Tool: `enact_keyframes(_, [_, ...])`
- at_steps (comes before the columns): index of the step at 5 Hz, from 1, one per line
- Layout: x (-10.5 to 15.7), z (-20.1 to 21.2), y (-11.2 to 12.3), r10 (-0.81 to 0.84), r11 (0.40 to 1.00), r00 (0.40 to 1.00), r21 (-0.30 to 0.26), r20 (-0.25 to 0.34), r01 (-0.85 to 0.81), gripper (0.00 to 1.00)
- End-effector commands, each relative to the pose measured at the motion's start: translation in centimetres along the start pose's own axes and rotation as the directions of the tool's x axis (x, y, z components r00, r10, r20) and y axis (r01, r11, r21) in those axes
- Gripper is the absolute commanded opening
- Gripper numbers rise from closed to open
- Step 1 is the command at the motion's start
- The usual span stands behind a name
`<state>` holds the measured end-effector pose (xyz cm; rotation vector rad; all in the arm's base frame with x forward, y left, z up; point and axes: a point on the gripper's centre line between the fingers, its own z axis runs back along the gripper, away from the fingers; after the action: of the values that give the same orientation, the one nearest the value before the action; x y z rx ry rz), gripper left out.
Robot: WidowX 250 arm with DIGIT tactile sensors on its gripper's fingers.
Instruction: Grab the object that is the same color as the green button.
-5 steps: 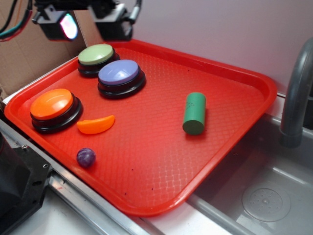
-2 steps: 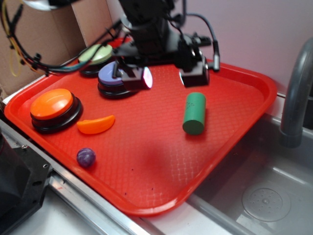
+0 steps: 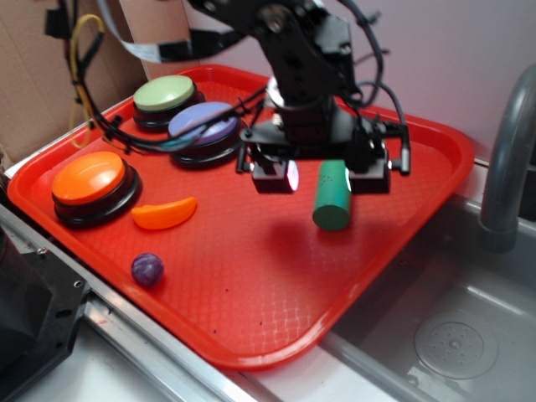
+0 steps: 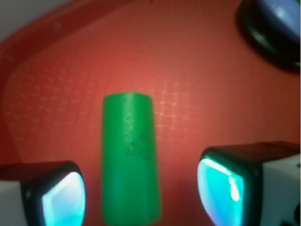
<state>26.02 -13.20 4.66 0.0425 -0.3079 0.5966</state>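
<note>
The object, a dark-green cylinder (image 3: 332, 198) (image 4: 129, 160), lies on its side on the right half of the red tray (image 3: 251, 276). My gripper (image 3: 322, 177) (image 4: 141, 193) hangs open just above it, one finger on each side with clear gaps, touching nothing. In the wrist view the cylinder runs lengthwise between the glowing pads (image 4: 63, 200). The green button (image 3: 165, 93), pale sage on a black base, sits at the tray's far left corner, well away from the gripper.
A lavender-blue button (image 3: 203, 126) (image 4: 277, 19) and an orange button (image 3: 90, 180) stand on the tray's left side. An orange wedge (image 3: 164, 213) and a small purple ball (image 3: 146, 269) lie near the front. A sink basin (image 3: 452, 335) and grey faucet (image 3: 507, 159) are at right.
The arm has swung from the tray's far left corner forward and right, and has come down so its open fingers now straddle the green cylinder. Nothing else moved.
</note>
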Motion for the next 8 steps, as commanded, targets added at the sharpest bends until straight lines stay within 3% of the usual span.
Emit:
enact_keyframes(1, [-0.2,-0.8,-0.3,0.052,0.998,0.999,-0.026,-0.015,-0.052,1.00])
enact_keyframes(2, [-0.7,-1.1,-0.1,0.059,0.998,0.998,-0.008,-0.017,-0.059,0.00])
enact_keyframes(4, [1.9,-1.5,0.7,0.027,1.000,0.997,0.004,-0.067,-0.026,0.00])
enact_keyframes(5, [4.0,0.8,2.4,-0.087,0.996,0.981,-0.039,-0.172,0.081,0.00])
enact_keyframes(6, [6.2,4.3,4.1,-0.285,0.958,0.944,-0.063,-0.164,0.279,0.00])
enact_keyframes(7, [8.0,7.0,5.3,-0.407,0.912,0.901,-0.012,-0.150,0.410,0.00])
enact_keyframes(8, [9.2,9.9,7.4,-0.468,0.884,0.876,-0.065,-0.117,0.464,0.00])
